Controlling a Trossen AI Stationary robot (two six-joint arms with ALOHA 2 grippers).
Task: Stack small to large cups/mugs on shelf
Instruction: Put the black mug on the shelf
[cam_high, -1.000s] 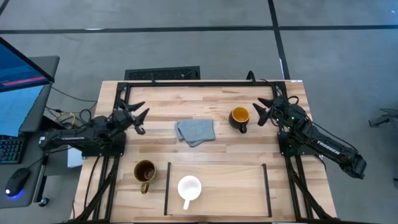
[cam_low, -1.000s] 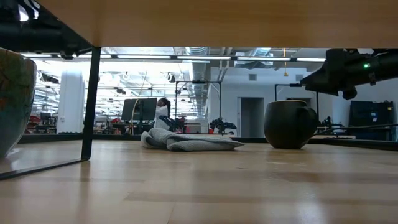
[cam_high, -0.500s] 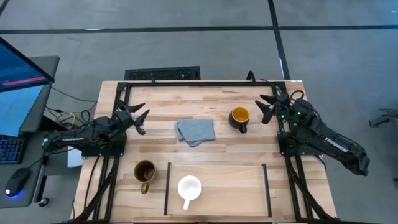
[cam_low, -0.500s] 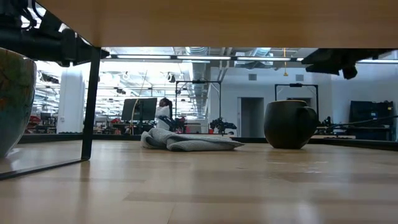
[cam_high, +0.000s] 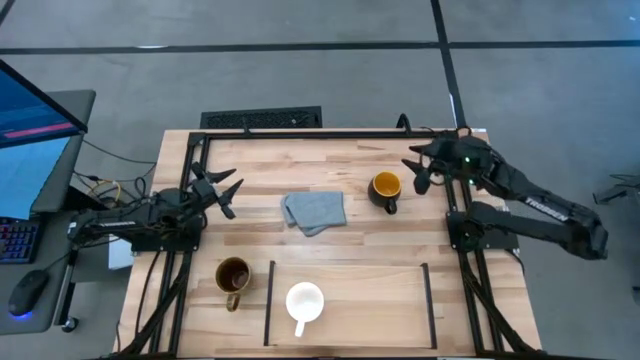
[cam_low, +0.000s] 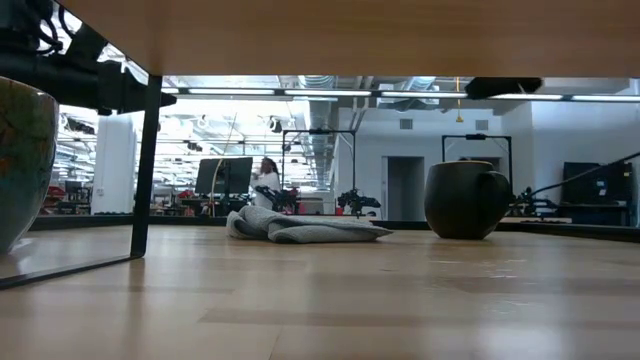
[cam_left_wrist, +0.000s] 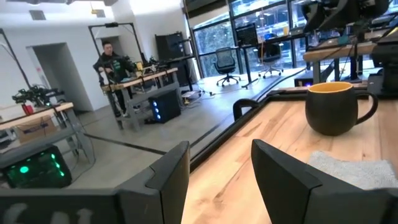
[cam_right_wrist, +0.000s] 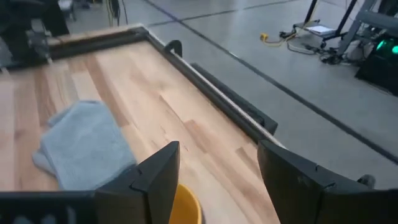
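Observation:
The small white mug stands on the shelf between two thin black bars. The brownish-gold mug stands left of the left bar; its side shows in the low view. The dark mug with yellow inside stands far right of centre and shows in the low view, the left wrist view and the right wrist view. My right gripper is open, raised just right of the dark mug. My left gripper is open and empty at the left.
A crumpled grey cloth lies at mid-table between the arms. A black metal frame runs along the table's far edge and sides. A person stands in the room beyond.
My right gripper has risen and gone toward the table's far edge, then swung left toward the dark mug, staying open. In the low view it has climbed almost out of sight above the mug. My left gripper has sunk slightly. The mugs and cloth have kept still.

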